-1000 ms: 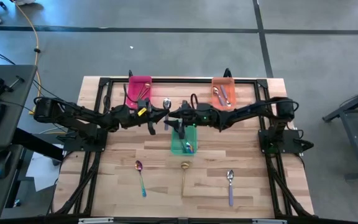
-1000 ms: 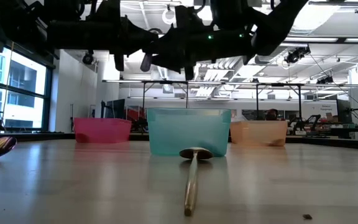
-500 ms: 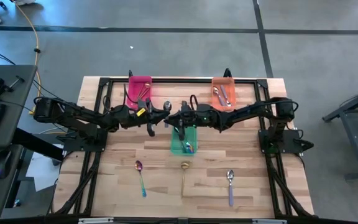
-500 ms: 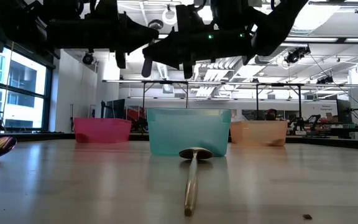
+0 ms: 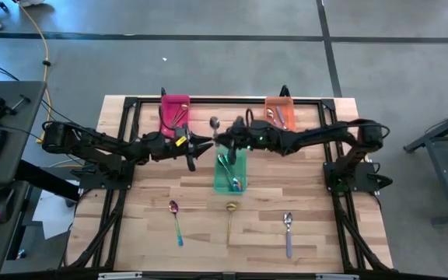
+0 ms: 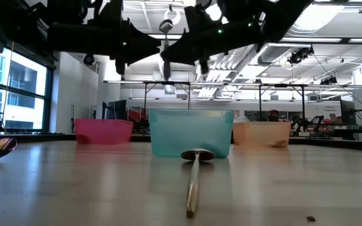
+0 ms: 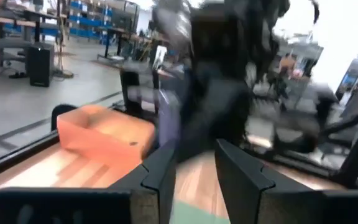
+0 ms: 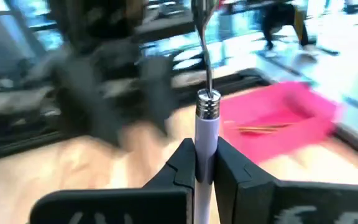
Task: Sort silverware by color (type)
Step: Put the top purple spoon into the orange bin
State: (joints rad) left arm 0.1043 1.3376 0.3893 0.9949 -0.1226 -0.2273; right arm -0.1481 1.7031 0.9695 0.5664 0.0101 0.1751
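Observation:
High over the table's middle, my right gripper is shut on a purple-handled silver spoon, whose bowl points up. Just to its left, my left gripper faces it, open, with nothing between its fingers. A teal-handled spoon, a gold spoon and another purple-handled spoon lie flat near the front edge. More spoons lie in the pink bin, the orange bin and the green bin. My right gripper pinches the spoon's purple handle between its two fingers, just below the metal collar. The fingers come roughly level from the table's right and lie across the handle. The spoon is lifted clear and stands roughly upright, bowl end up.
The three bins stand in the far half of the table, with the green one nearest the middle and under the grippers. Black frame rails run along the table's sides. Bare wood lies between the loose spoons at the front.
My right gripper has shut on the spoon's handle, and my left gripper has opened and let the spoon go. The right gripper has carried the spoon a little toward the far edge, and its arm has swung.

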